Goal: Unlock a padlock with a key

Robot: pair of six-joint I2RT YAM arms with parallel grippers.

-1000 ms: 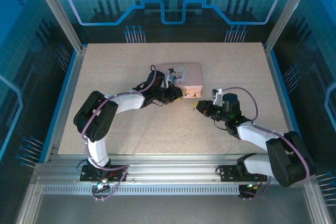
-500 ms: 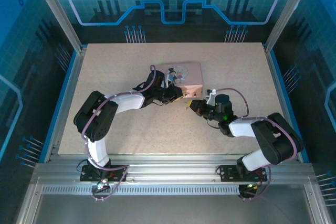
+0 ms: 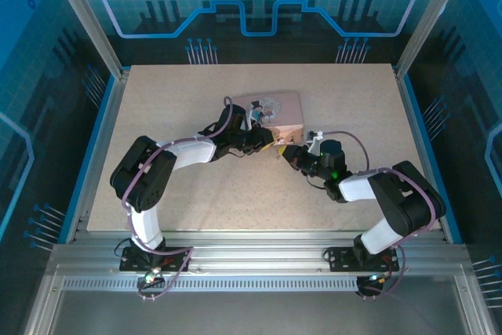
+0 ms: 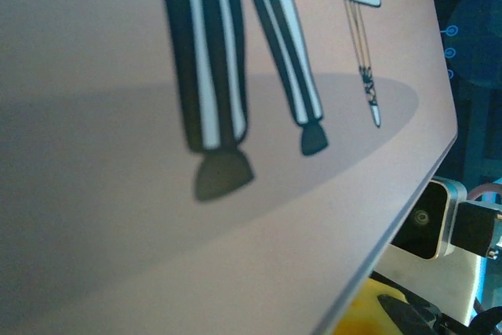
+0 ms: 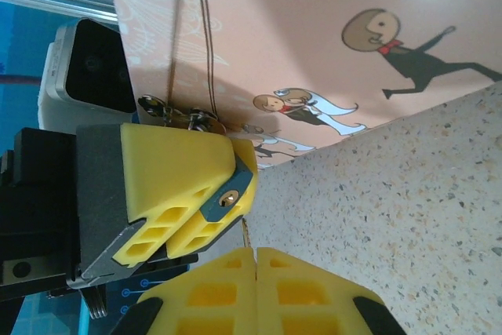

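Note:
The small blue padlock [image 5: 222,203] is clamped between the yellow fingers of my left gripper [image 5: 232,187], its brass keyhole facing the right wrist camera and its metal shackle [image 5: 179,114] against the pink box [image 5: 314,45]. My right gripper [image 5: 256,251] is shut on the key [image 5: 245,233], a thin sliver sticking out just below the keyhole and a little to its right, a short gap away. From above, the left gripper [image 3: 265,144] and right gripper [image 3: 289,154] nearly meet at the pink box's [image 3: 276,110] near edge.
The pink box's picture side [image 4: 157,217] stands very close in front of the left wrist camera, with the right arm's wrist camera [image 4: 427,221] past its edge. The speckled table [image 3: 180,194] is bounded by metal rails [image 3: 235,256] and blue walls.
My right gripper has moved left with the key, closing most of the gap to the left gripper and the padlock. The left arm has stayed put.

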